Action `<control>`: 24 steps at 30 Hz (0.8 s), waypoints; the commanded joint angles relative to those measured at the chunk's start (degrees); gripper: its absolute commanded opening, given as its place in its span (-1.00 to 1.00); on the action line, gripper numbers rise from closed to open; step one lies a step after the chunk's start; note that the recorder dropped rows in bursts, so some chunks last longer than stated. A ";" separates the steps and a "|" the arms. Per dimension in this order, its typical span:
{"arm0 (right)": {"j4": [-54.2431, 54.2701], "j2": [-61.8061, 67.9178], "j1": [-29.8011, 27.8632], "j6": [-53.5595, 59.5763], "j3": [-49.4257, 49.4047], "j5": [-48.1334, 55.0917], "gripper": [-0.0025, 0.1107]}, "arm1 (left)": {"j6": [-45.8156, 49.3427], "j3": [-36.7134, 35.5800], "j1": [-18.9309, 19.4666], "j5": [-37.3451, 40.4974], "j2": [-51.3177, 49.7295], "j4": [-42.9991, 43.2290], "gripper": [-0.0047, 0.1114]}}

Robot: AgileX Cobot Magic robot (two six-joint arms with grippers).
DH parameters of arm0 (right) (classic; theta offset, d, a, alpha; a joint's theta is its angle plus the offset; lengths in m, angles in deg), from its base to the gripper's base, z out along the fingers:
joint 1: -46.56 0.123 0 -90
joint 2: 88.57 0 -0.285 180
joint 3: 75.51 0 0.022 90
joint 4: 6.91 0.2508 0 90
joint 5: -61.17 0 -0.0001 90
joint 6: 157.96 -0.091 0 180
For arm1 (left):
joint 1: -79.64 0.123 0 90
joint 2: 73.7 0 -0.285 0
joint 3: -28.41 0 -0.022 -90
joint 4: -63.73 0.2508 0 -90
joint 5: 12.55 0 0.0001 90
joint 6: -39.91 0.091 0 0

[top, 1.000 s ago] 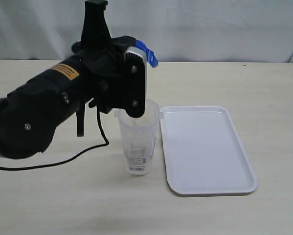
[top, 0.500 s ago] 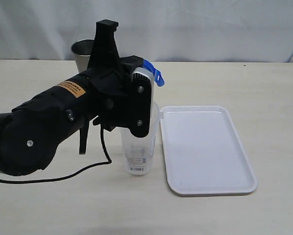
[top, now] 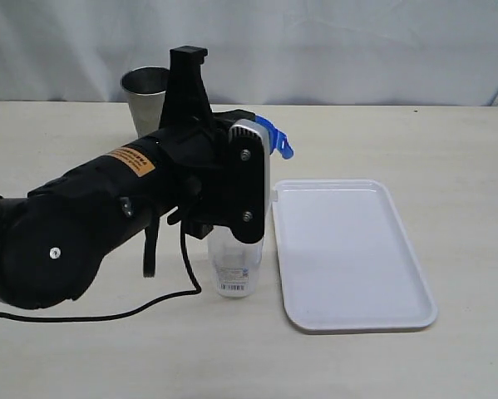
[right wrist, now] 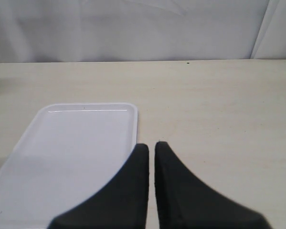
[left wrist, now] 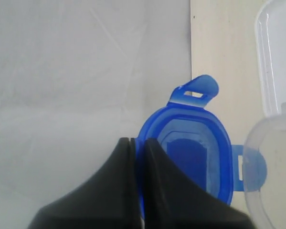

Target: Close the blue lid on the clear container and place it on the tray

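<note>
Above the tabletop's middle, clamped by its rim between the closed fingers of the left gripper (left wrist: pixel 137 141): the blue lid (top: pixel 275 140). Held on edge, broad face toward the left wrist camera, two clip tabs flipped outward. Higher than the mouth of the clear container (top: pixel 236 268) and not seated; one tab overlapped by the container's rim in the left wrist view. Under the gripper body, upright and uncapped, barcode label low on its side: the container, just beside the left long edge of the tray (top: pixel 357 320). Toward the tabletop's right front, lying flat: the tray. Near the far edge, left of middle: a steel tumbler (top: pixel 145 93). Across the front left: a black cable (top: pixel 149 312). Right gripper (right wrist: pixel 151 144) closed on nothing, tray near it in the right wrist view.
</note>
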 commanded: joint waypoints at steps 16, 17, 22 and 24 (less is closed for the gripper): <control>0.06 -0.20 0.01 0.04 -0.14 0.11 -0.88 | -0.51 -0.12 0.15 -1.17 0.01 -1.63 -0.92; 0.06 -0.20 0.01 0.04 -0.14 0.11 -0.88 | -0.51 -0.12 0.15 -1.03 0.01 -1.63 -0.92; 0.06 -0.20 0.01 0.04 -0.14 0.11 -0.88 | -0.36 -0.12 0.15 -1.13 0.01 -1.78 -0.92; 0.06 -0.20 0.01 0.04 -0.14 0.11 -0.88 | -0.36 -0.12 0.15 -1.13 0.01 -1.78 -0.92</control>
